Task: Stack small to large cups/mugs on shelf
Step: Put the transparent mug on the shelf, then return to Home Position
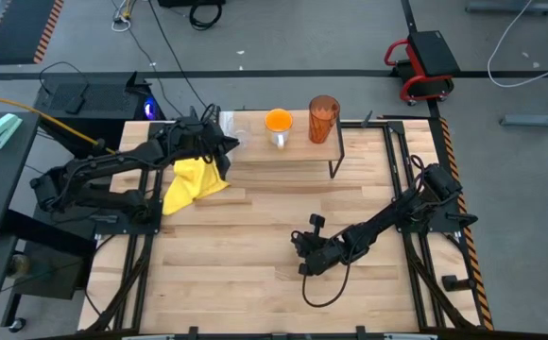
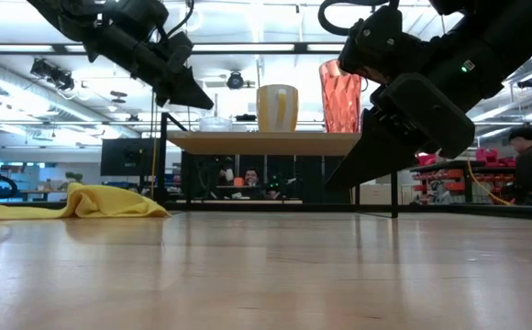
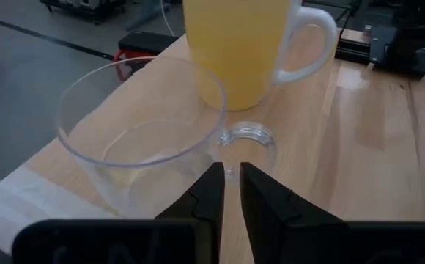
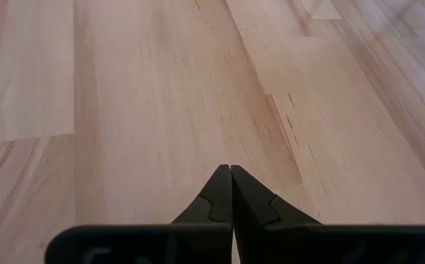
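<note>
Three cups stand in a row on the shelf (image 1: 298,151) at the table's far edge. From left to right they are the clear glass cup (image 1: 240,124), the yellow mug (image 1: 278,123) with its white handle, and the amber tumbler (image 1: 323,119). My left gripper (image 1: 231,142) hovers at the shelf's left end. In the left wrist view its fingers (image 3: 228,176) show a narrow gap and point at the foot of the glass cup (image 3: 135,143), just below its clear handle (image 3: 248,135). My right gripper (image 1: 302,259) is shut (image 4: 231,176) low over the table's middle. My left gripper has its fingertips (image 3: 214,180) right by the lower end of the glass cup's handle (image 3: 234,139), coming slanting down from the near left. I cannot tell whether they touch it. The cup stands upright on the shelf board (image 3: 374,147).
A crumpled yellow cloth (image 1: 195,183) lies on the table under my left arm, near the shelf's left legs. The shelf's black legs (image 1: 335,156) stand at its right end. Bare tabletop (image 1: 255,274) stretches across the near half. People sit in the room behind (image 2: 526,156).
</note>
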Robot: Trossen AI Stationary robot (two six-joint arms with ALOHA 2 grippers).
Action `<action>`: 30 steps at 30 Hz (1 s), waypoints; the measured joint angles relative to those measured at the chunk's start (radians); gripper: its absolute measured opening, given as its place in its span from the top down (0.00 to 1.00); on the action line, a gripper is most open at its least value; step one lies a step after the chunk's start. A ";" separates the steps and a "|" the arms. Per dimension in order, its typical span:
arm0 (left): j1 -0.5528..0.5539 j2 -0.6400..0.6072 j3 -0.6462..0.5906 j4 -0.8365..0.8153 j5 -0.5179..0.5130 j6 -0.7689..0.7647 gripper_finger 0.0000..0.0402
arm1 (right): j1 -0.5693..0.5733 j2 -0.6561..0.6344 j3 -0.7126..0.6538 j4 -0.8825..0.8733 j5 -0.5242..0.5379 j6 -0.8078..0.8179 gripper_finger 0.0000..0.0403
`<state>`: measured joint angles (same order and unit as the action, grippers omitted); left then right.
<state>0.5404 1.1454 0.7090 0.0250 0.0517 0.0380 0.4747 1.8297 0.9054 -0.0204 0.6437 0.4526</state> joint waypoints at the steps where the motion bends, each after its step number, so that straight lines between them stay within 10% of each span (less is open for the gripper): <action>1: 0.000 0.000 0.000 0.000 0.000 0.000 0.87 | 0.000 0.000 0.000 0.000 0.000 0.000 0.99; 30: -0.136 -0.175 0.001 -0.225 -0.026 -0.115 0.87 | 0.000 0.000 0.000 -0.007 -0.017 0.000 0.99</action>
<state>0.4045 0.9707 0.7097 -0.2001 0.0257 -0.0770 0.4747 1.8297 0.9054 -0.0272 0.6270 0.4529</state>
